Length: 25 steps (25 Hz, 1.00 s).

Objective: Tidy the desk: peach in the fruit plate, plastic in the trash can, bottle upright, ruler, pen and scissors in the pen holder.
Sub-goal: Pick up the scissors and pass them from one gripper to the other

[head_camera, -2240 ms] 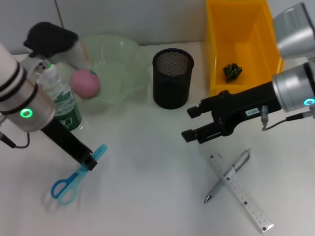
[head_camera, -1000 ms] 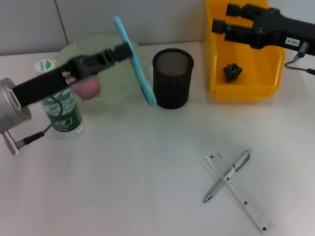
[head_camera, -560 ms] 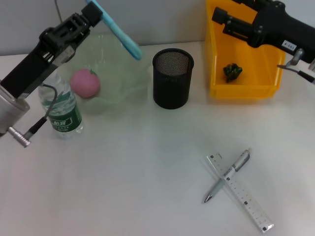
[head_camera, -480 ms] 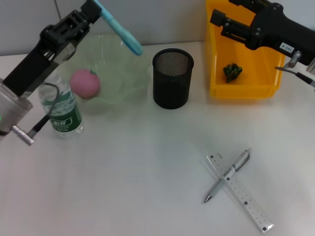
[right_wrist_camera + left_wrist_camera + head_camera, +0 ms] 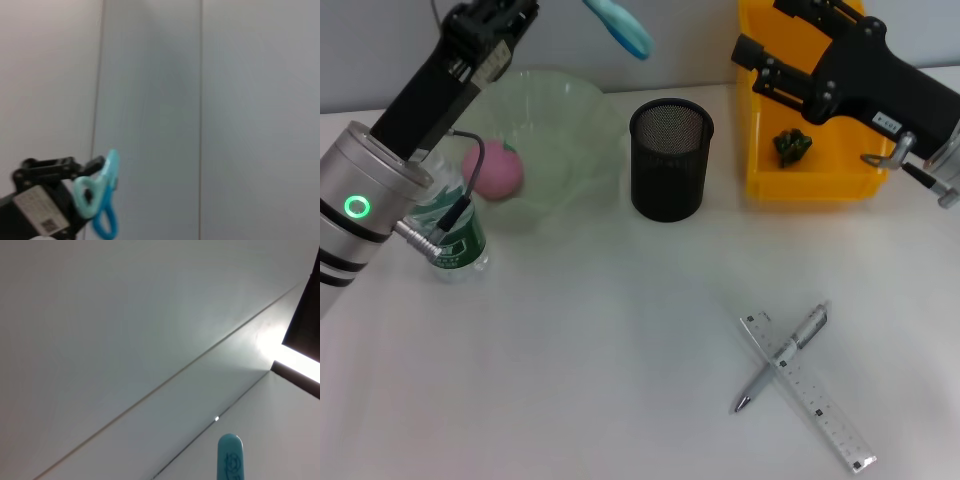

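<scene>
Blue scissors [image 5: 618,25] held aloft above the pen holder [image 5: 670,160].

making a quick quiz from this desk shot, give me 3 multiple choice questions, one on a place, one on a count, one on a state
1. Where is the peach?
A. in the yellow bin
B. in the green fruit plate
C. in the black pen holder

2. How many items lie on the table in front of the pen holder?
A. two
B. four
C. none

3. What state is the left claw in?
A. open and empty
B. shut on the scissors, raised
C. shut on the bottle

Answers:
1. B, the pink peach sits inside the fruit plate.
2. A, only the pen and the ruler lie there, crossed.
3. B, the left claw holds the blue scissors above the plate and holder; the bottle stands upright on its own.
</scene>
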{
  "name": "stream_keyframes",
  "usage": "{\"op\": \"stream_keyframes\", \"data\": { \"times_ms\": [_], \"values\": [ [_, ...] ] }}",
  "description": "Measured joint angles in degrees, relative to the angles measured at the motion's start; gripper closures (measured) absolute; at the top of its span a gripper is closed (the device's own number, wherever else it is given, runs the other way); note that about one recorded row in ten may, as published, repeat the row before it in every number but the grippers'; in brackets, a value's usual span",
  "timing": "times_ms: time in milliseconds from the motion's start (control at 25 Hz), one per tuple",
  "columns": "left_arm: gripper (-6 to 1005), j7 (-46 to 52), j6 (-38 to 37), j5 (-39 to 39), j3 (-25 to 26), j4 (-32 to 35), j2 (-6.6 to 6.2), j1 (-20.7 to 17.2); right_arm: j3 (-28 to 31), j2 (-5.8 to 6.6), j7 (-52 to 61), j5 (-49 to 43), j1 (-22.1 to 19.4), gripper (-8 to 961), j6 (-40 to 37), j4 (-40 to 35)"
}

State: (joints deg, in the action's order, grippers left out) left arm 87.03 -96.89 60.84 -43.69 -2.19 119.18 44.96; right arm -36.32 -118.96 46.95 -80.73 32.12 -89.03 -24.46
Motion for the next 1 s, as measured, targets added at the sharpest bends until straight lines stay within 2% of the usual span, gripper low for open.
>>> {"op": "stream_keyframes", "data": {
  "times_ms": [520,1000],
  "values": [
    [754,-0.1,1.3,0.3,8.5,-4.4,0.0,0.1,-0.3,-0.35,-15.9,1.5,1.8,183,-5.8,10.0],
    [748,-0.7,1.9,0.6,10.5,-7.9,0.0,1.0,-0.3,-0.48,-23.2,1.6,6.3,184,-6.1,15.9]
  ]
}}
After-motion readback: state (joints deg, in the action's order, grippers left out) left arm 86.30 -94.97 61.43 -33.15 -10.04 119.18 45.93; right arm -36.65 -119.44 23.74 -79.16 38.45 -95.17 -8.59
